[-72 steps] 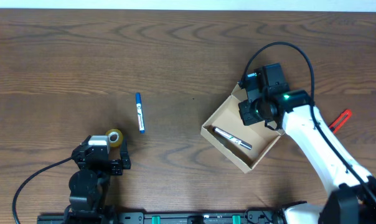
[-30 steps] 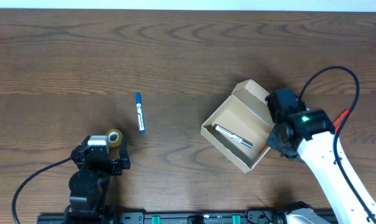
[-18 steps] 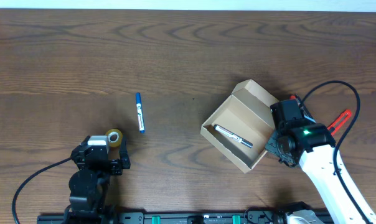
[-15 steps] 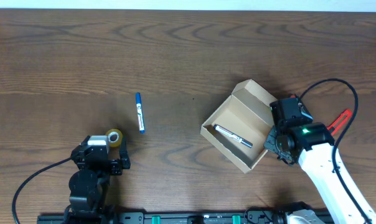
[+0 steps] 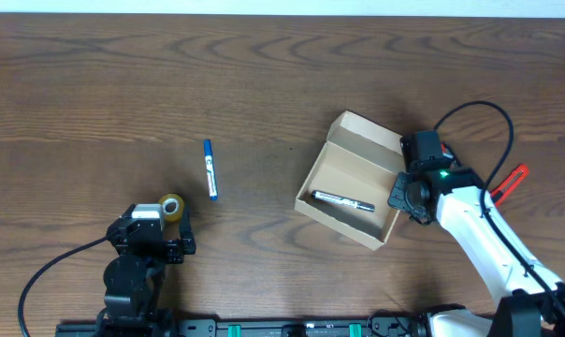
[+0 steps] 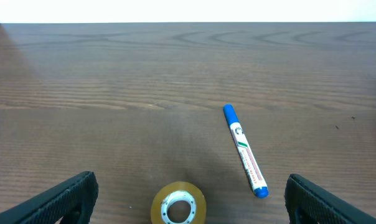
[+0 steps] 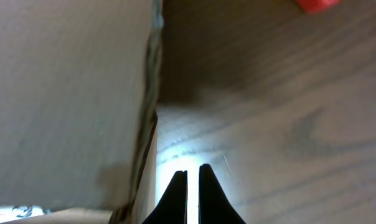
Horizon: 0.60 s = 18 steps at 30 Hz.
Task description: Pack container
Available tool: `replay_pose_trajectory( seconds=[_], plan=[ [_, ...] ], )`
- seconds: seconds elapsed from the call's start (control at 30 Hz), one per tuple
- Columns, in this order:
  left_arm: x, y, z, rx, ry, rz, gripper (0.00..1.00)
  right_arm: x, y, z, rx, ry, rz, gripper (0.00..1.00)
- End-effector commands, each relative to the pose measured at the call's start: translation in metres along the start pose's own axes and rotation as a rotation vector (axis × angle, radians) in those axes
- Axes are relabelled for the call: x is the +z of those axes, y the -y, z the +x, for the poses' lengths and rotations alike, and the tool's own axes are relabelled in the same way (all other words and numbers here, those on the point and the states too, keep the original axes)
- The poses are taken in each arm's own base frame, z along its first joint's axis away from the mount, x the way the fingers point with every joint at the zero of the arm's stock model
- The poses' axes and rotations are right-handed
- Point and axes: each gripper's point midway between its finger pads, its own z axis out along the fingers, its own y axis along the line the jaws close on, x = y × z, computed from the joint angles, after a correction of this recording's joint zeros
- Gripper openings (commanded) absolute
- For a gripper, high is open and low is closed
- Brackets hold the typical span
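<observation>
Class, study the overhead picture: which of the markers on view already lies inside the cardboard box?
The pale grey marker, lying across the floor of the open container. The blue marker lies out on the table, well away from it.

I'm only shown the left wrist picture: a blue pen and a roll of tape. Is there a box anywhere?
Observer: Yes. Overhead, an open cardboard box sits beyond the blue pen, on the right arm's side.
Operator: Anything inside?
Observer: One silvery marker lies on its floor.
Operator: And the other arm?
Observer: The right tool is just outside the box's wall, fingers shut on nothing.
</observation>
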Motion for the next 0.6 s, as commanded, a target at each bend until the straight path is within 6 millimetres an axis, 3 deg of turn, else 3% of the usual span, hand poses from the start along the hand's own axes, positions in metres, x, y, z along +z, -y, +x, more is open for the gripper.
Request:
replay_pose_trajectory(
  seconds=[0.0,0.57],
  plan=[
    [0.002,-0.002,0.008,-0.010,-0.015,-0.010,0.95,0.006,-0.001,-0.003,-0.074,0.002,-0.004,0.01],
    [0.002,-0.002,0.008,-0.010,-0.015,-0.010,0.95,0.008,-0.026,-0.032,-0.147,0.088,-0.157,0.01]
  ],
)
